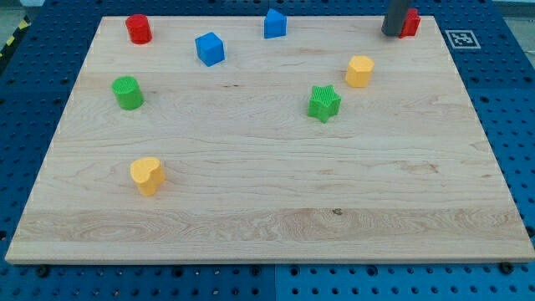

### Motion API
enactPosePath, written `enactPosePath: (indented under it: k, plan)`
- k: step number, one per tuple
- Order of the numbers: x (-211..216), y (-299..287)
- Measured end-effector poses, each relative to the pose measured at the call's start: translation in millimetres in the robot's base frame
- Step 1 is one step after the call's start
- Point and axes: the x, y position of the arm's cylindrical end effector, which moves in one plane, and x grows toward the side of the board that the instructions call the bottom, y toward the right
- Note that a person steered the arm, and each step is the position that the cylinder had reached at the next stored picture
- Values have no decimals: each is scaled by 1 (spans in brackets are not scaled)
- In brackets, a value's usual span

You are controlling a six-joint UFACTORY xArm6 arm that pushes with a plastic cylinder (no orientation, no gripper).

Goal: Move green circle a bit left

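Nearest the view's bottom, a yellow heart block (147, 175) is seen on the wooden board (267, 217), toward the left. Farther up, the green circle (128, 92) stands near the board's left edge, and a green star (323, 103) lies right of centre, with a yellow hexagon block (359, 71) just above it. Beyond are found a blue cube (210, 48), a red cylinder (138, 28) and a second blue block (275, 23). At the top right, my tip (393, 33), a plain rod with nothing to open or close, is set touching or just beside a red block (410, 22), well apart from the green circle.
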Motion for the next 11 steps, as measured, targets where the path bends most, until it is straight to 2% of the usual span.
enactPosePath:
  k: [1,3,10,11]
  plan:
    - [5,-2]
    - [53,-44]
    - [58,-69]
    - [59,-87]
